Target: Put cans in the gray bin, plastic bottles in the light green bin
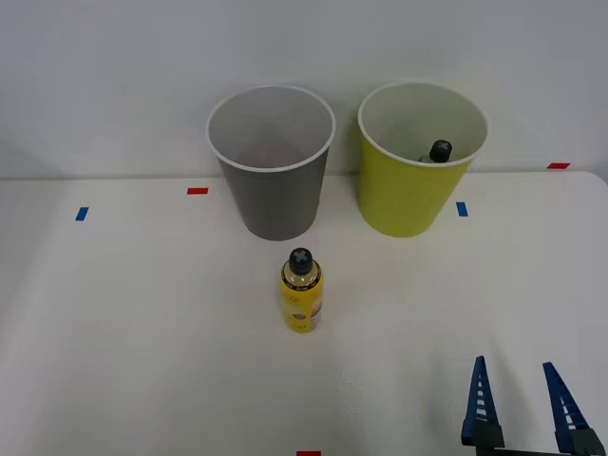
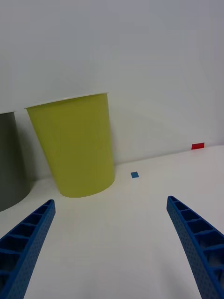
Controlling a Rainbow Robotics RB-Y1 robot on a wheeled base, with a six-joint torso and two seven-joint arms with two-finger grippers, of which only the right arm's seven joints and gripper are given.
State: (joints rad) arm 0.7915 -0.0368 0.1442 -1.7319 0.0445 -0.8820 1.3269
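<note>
Bottle (image 1: 301, 292) – yellow body, black cap – stands upright before gray bin (image 1: 273, 180); hand (image 1: 522, 391) spread, empty.

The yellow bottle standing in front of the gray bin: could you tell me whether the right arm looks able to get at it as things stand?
Probably yes. The yellow bottle stands upright on bare table, apart from the gray bin, and the right gripper, jaws open, has nothing between it and the bottle.

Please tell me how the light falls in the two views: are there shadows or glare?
Front view: soft, even light, with no glare on the table; the yellow bottle throws hardly any shadow. Right wrist view: a soft shadow lies on the wall beside the green bin; the open end effector looks evenly lit.
</note>
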